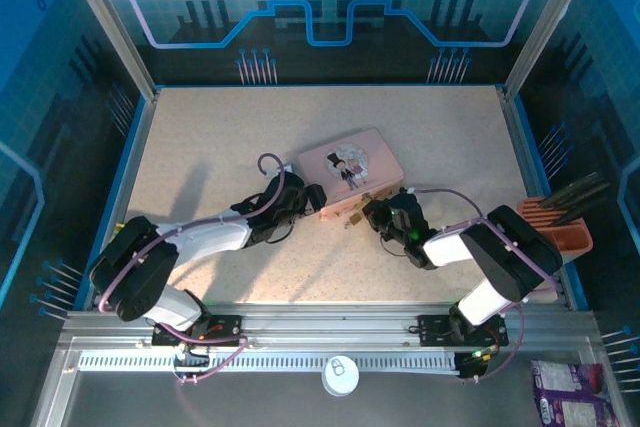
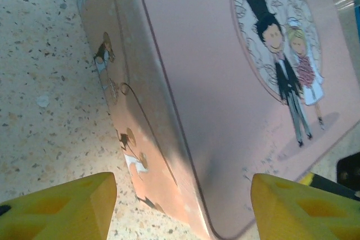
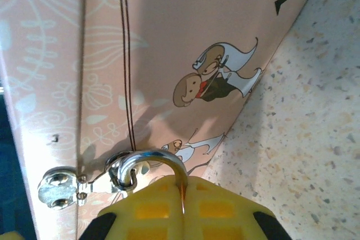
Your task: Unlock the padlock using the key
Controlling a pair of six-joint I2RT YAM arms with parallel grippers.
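Observation:
The padlock point(image 3: 154, 154) shows its silver shackle hooked through the metal hasp point(image 3: 59, 186) on the front of the pink tin point(image 3: 169, 37). Its body is hidden behind the yellow fingers of my right gripper point(image 3: 184, 186), which is shut on the shackle. From above, the right gripper point(image 1: 372, 215) sits at the front wall of the tin point(image 1: 350, 162), with the padlock point(image 1: 354, 217) at its tip. My left gripper point(image 2: 183, 186) is open, its fingertips standing either side of a near corner of the tin point(image 2: 225, 82). In the top view the left gripper point(image 1: 312, 197) is at the tin's left front corner. The key is hidden.
An orange rack point(image 1: 562, 232) holding black tools stands at the table's right edge. A white round cap point(image 1: 340, 375) lies on the front rail, and a purple packet point(image 1: 570, 387) lies at the bottom right. Blue walls close the table in.

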